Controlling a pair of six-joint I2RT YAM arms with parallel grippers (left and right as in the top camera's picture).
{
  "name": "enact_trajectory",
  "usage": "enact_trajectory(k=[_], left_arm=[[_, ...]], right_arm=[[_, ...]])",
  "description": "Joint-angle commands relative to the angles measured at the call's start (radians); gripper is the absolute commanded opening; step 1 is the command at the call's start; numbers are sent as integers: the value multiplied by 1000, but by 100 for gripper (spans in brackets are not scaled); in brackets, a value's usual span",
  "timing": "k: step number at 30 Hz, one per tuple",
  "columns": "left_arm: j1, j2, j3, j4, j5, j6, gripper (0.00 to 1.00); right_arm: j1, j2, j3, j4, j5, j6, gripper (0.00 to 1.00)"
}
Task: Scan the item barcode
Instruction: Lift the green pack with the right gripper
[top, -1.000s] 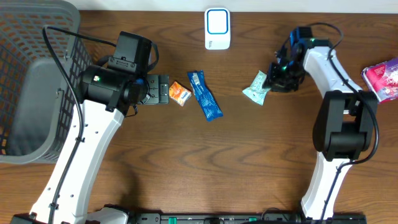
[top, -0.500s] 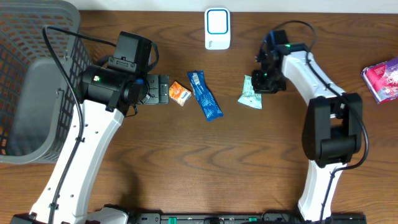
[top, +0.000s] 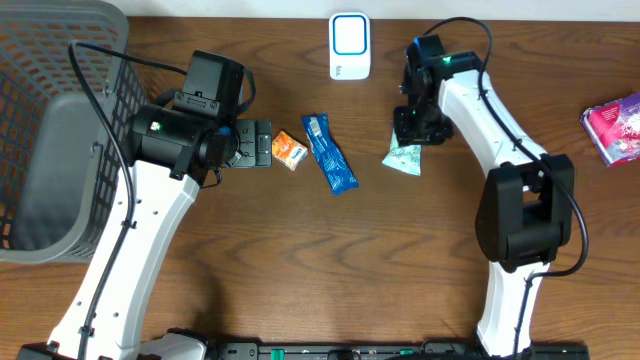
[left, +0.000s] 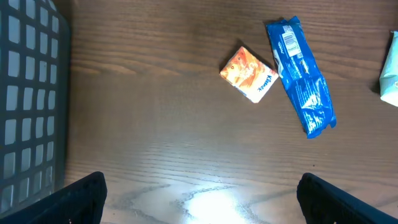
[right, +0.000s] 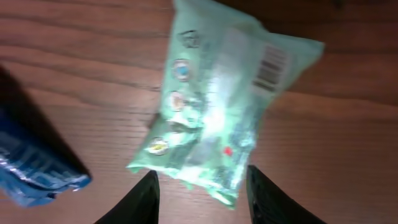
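Right gripper (right: 202, 172) parted above crinkly mint-green packet (right: 217, 106); left gripper (left: 202, 182) wide open over woodgrain table (left: 155, 124).

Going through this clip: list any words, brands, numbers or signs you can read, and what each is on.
No text reads with certainty.
green packet: a barcode and round icons show, but the print is blurred.
blue packet: white lettering, too small to read.
orange packet: a short word along one edge, too small to read.
white device: a blue square outline, no legible text.
pink packet: print too small to read.
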Motion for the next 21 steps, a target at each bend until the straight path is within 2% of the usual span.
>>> enact_trajectory(k=[1,4,7,14,18,19,21], left_arm=[[4,5,5,-4,-9,-10,98],[3,5,5,-4,-9,-10,98],[4,5,5,-4,-9,-10,98],[4,5,5,-4,-9,-10,98],[4,5,5,-4,-9,-10,98],[4,5,5,-4,-9,-10,98],[4,5,5,-4,-9,-10,98]], right_arm=[[58,14,13,19,89,75,45],[89,15,-13,58,243,177,45],[122,18,-66,137,299,219,45],[156,20,-266,360,443,262,50],[150,21,-323,385,508,280,49],[147,21,-325,383,508,280,47],[139,21,-326,382,507,280,31]])
